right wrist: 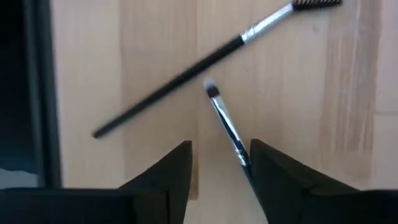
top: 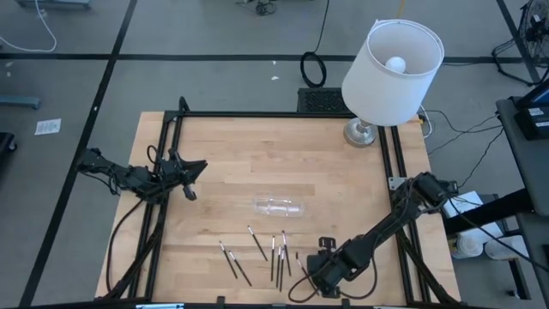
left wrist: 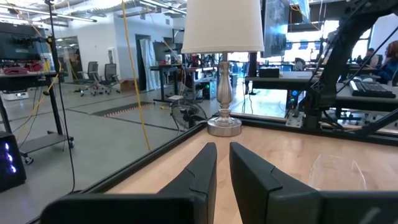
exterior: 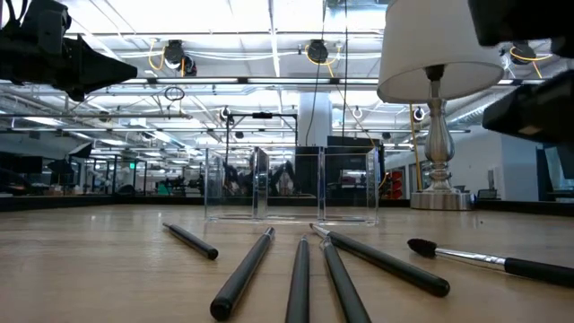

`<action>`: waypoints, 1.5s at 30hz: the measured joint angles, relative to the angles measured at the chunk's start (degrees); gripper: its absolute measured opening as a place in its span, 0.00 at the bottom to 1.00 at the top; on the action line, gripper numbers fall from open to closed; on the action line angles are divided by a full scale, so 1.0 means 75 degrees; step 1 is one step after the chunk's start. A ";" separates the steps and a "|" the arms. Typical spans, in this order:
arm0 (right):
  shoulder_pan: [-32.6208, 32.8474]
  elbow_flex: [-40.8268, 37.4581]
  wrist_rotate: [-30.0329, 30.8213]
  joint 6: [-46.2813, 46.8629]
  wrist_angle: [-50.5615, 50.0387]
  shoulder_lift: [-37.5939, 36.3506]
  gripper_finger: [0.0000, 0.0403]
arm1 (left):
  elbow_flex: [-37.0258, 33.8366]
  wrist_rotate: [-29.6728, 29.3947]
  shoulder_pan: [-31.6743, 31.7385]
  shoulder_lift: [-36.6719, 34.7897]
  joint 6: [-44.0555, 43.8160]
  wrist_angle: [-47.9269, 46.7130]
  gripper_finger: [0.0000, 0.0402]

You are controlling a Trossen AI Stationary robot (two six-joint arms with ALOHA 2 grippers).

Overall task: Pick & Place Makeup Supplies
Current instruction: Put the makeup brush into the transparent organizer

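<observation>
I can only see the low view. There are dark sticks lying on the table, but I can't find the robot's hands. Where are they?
Observer: From above, the right hand is at the table edge opposite the lamp, just right of the sticks.
Operator: Is it holding one?
Observer: No. Its wrist camera shows its fingers apart, with a small brush lying on the wood between them.
Operator: And the other hand?
Observer: The left hand waits over the table's left side, away from the sticks, holding nothing.
</observation>
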 joint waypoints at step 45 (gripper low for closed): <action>-0.0586 -0.1568 0.0302 0.0676 0.0640 -0.0283 0.00 | 0.0000 -0.0002 -0.0001 0.0000 0.0003 -0.0003 0.13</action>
